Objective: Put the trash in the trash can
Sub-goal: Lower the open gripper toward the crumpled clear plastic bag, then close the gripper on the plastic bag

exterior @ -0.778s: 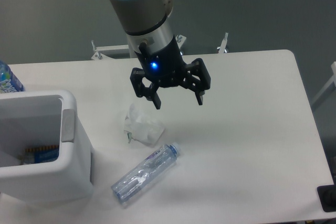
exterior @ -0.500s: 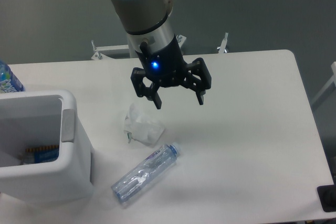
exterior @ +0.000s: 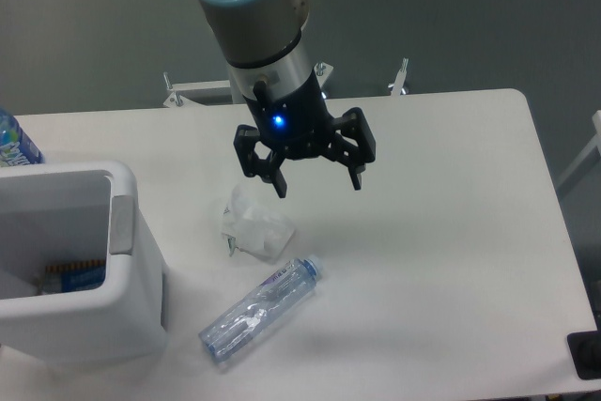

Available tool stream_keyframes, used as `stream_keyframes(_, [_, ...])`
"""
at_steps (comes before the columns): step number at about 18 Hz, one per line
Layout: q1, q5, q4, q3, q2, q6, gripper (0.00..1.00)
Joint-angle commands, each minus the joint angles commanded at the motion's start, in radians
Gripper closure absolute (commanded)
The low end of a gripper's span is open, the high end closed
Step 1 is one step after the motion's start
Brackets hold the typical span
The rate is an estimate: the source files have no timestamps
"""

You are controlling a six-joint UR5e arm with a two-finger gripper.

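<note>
The end effector (exterior: 317, 180) hangs with fingers spread, holding nothing. The crumpled white wad (exterior: 255, 229) lies on the desk (exterior: 451, 232) just down-left of it, between it and the trash can (exterior: 80, 260).

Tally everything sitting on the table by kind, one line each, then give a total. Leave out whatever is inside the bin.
Bottles: 2, a clear bottle lying on its side and a blue-wrapped bottle at the far left edge
Paper wad: 1
Bin: 1
Total: 4
The open tool hangs above the table and holds nothing.
</note>
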Motion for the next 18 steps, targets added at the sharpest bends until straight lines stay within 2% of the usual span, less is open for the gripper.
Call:
stream_keyframes(3, [-0.003, 0.0, -0.005, -0.037, 0.0, -0.026, 0.0])
stream_keyframes(10, [-0.018, -0.038, 0.0, -0.212, 0.015, -0.025, 0.0])
stream_keyframes(14, [-0.017, -0.123, 0.006, -0.247, 0.005, -0.026, 0.0])
stream_keyframes(18, [-0.018, -0.135, 0.006, -0.314, -0.018, -0.022, 0.0])
